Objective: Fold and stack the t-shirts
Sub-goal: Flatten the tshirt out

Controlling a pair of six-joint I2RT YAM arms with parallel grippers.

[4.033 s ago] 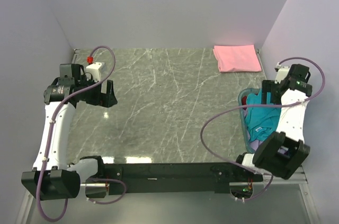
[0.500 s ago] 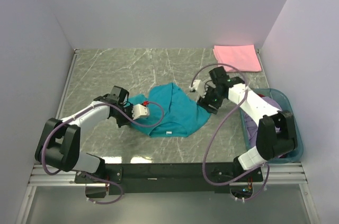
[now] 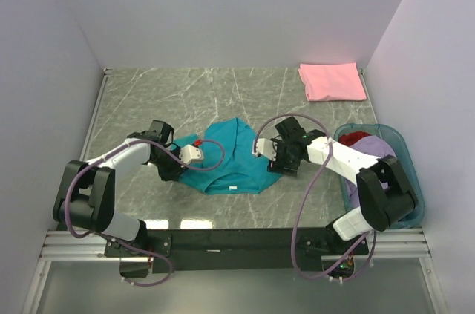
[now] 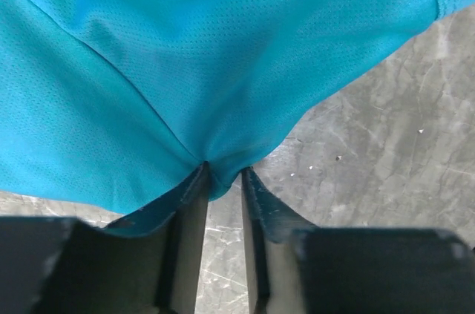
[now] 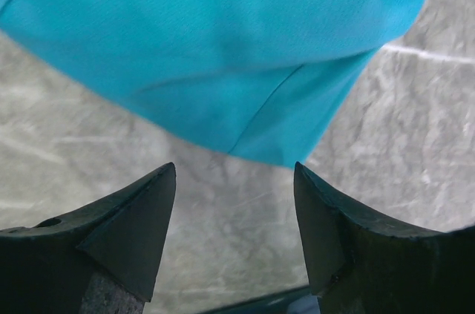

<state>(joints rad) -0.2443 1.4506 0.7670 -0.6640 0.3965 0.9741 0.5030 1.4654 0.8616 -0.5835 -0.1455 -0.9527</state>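
A teal t-shirt (image 3: 231,157) lies crumpled and partly spread on the marble table, mid-front. My left gripper (image 3: 173,168) is low at its left edge. In the left wrist view the narrow jaws (image 4: 223,177) pinch a puckered fold of the teal cloth (image 4: 185,54) at their tips. My right gripper (image 3: 277,162) sits at the shirt's right edge. It is open (image 5: 234,171), with bare table between the fingers and the teal hem (image 5: 223,47) just beyond them. A folded pink t-shirt (image 3: 332,81) lies at the back right.
A teal plastic basket (image 3: 415,199) stands at the right edge, holding a red shirt (image 3: 358,137) and a lavender one (image 3: 379,148). White walls close in the table on three sides. The arms' cables loop above the front rail.
Four seconds ago the teal shirt was in the basket and both arms were raised. Over the last half second the shirt slid left and bunched, and the right gripper followed it leftward.
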